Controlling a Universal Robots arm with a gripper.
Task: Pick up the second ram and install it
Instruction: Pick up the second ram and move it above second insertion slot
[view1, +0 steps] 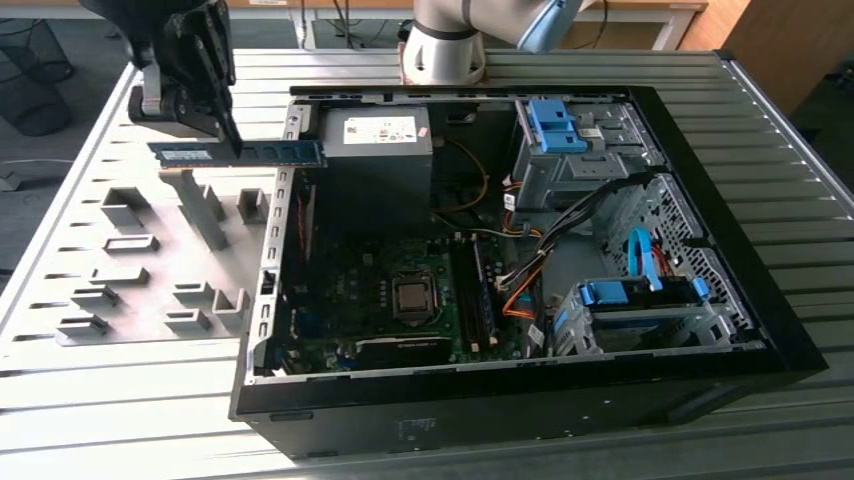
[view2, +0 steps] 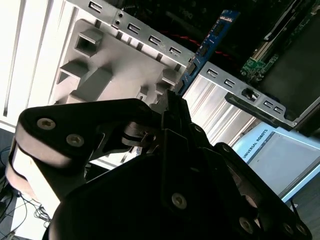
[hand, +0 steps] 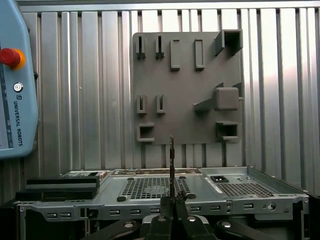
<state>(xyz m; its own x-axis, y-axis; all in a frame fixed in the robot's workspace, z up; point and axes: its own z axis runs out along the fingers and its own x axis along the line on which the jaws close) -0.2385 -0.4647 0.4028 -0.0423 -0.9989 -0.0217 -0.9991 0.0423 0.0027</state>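
Note:
In the exterior view the second ram, a thin blue-green stick, hangs level above the gap between the grey fixture plate and the open computer case. My black gripper is shut on it near its middle. The long black motherboard slots lie inside the case, well off to the exterior view's right of the ram and lower. The first wrist view has the ram edge-on, rising from the gripper. In the second wrist view the ram sticks out past the gripper toward the case.
A grey power supply, blue drive cages and orange cables crowd the case. The arm's base stands behind it. A pendant with a red button lies on the ribbed metal table.

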